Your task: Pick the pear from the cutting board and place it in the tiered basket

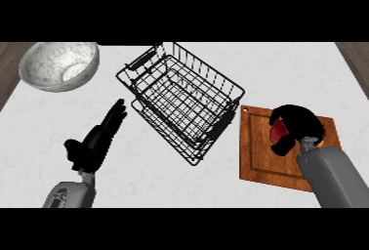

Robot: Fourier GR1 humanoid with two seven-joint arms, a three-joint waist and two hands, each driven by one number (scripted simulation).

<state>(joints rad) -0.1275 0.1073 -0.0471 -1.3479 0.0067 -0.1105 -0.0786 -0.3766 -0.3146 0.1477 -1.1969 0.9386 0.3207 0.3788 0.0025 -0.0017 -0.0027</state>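
Right forearm lowest in view, its hand (294, 128) curled over the pear (277, 131) on the cutting board (263, 166).

Pear: only a red sliver shows at the left side of the right hand, under the curled fingers and thumb, which wrap round it; its long axis cannot be told. It sits at the upper middle of the wooden board, not yet lifted as far as I can judge. Tiered basket (184, 100), black wire, lies up and to the left of the pear, just beside the board's left edge; the carry would run that way. Right hand is the nearer by far. Left hand (97, 139) rests left of the basket, fingers straight and pressed together, holding nothing. Speckled bowl (59, 66) sits far upper left. No writing or labels readable anywhere.
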